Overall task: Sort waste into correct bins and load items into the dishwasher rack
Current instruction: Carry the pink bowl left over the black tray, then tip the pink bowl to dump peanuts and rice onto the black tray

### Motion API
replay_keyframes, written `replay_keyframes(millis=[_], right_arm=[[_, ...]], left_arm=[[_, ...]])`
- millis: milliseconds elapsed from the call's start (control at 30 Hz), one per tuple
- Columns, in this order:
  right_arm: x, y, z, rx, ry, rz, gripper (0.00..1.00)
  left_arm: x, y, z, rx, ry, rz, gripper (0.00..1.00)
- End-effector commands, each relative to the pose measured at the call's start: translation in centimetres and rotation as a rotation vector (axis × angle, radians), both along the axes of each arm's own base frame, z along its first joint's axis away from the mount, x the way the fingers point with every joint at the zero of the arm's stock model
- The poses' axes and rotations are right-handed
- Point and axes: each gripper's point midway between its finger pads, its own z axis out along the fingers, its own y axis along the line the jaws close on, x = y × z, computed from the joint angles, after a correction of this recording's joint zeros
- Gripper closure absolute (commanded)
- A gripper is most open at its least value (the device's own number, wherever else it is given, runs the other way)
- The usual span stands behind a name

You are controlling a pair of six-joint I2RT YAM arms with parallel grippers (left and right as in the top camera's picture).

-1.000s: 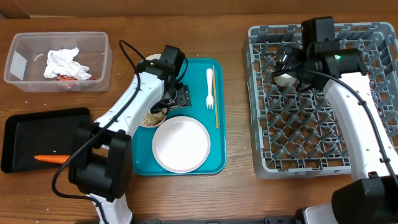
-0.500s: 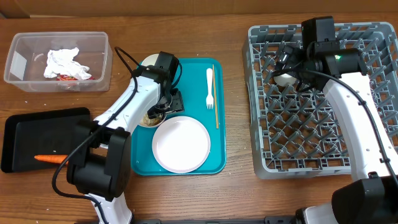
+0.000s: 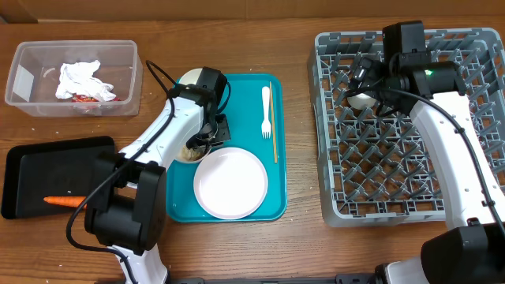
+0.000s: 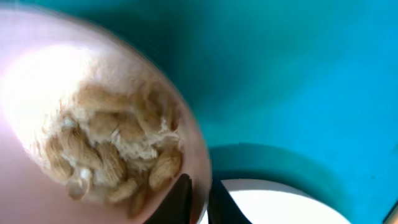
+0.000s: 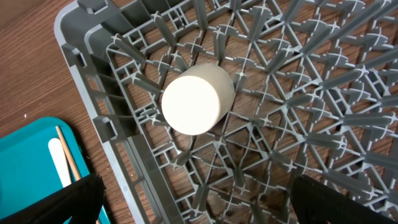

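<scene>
Left wrist view shows your left gripper (image 4: 202, 202) pinched narrow on the rim of the bowl (image 4: 31, 74) of crumbly scraps (image 4: 112, 149) at the left edge of the teal tray (image 4: 298, 74), so a tilted lift could spill crumbs there, while your right gripper (image 5: 199, 202) hangs wide over the cup (image 5: 198, 99) in the rack (image 5: 323, 74).

left gripper (image 4: 199, 202) lower, no longer wide, now tight on the bowl (image 4: 43, 68) rim
</scene>
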Motion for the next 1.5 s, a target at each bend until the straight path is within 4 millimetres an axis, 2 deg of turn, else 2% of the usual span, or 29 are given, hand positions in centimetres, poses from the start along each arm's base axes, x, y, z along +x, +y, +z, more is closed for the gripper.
replay_keyframes(millis=[0,133,233,367,400,500,600,700,767,967,1067,1133,1267,1367,1467], right_arm=[[0.1,-0.1,0.2,-0.001,-0.008,-0.003,0.0],[0.1,-0.1,0.2,-0.001,-0.008,-0.003,0.0],[0.1,-0.1,0.2,-0.001,-0.008,-0.003,0.0],[0.1,-0.1,0.2,-0.001,-0.008,-0.003,0.0],[0.1,-0.1,0.2,-0.001,-0.008,-0.003,0.0],[0.1,-0.1,0.2,-0.001,-0.008,-0.003,0.0],[0.1,-0.1,0.2,-0.001,-0.008,-0.003,0.0],[0.1,-0.1,0.2,-0.001,-0.008,-0.003,0.0],[0.1,-0.1,0.2,-0.001,-0.008,-0.003,0.0],[0.1,-0.1,0.2,-0.001,-0.008,-0.003,0.0],[0.1,-0.1,0.2,-0.001,-0.008,-0.003,0.0],[0.1,-0.1,0.2,-0.001,-0.008,-0.003,0.0],[0.1,-0.1,0.2,-0.001,-0.008,-0.003,0.0],[0.1,-0.1,0.2,-0.001,-0.008,-0.003,0.0],[0.1,-0.1,0.2,-0.001,-0.008,-0.003,0.0]], left_arm=[[0.9,0.7,1.5,0.046,-0.028,-0.002,0.95],[0.8,1.1,2.1,0.068,-0.02,0.0,0.96],[1.0,1.3,3.3,0.076,-0.027,0.001,0.96],[1.4,1.1,7.0,0.066,-0.04,0.001,0.96],[1.5,1.4,8.5,0.064,-0.045,-0.002,0.96],[1.5,3.1,12.3,0.032,-0.069,0.036,0.96],[1.5,4.5,15.4,-0.11,-0.127,0.054,0.96],[1.2,7.7,19.0,-0.28,-0.216,0.099,0.96],[1.0,9.8,20.2,-0.346,-0.252,0.112,0.96],[0.0,14.6,20.5,-0.52,-0.294,0.174,0.96],[-0.6,16.8,19.5,-0.533,-0.293,0.231,0.96],[-1.4,18.9,18.2,-0.536,-0.283,0.293,0.96],[-1.2,20.1,17.4,-0.685,-0.376,0.305,0.96],[-1.6,22.5,15.8,-0.812,-0.479,0.382,0.96],[-2.3,24.1,15.0,-0.866,-0.54,0.433,0.96]])
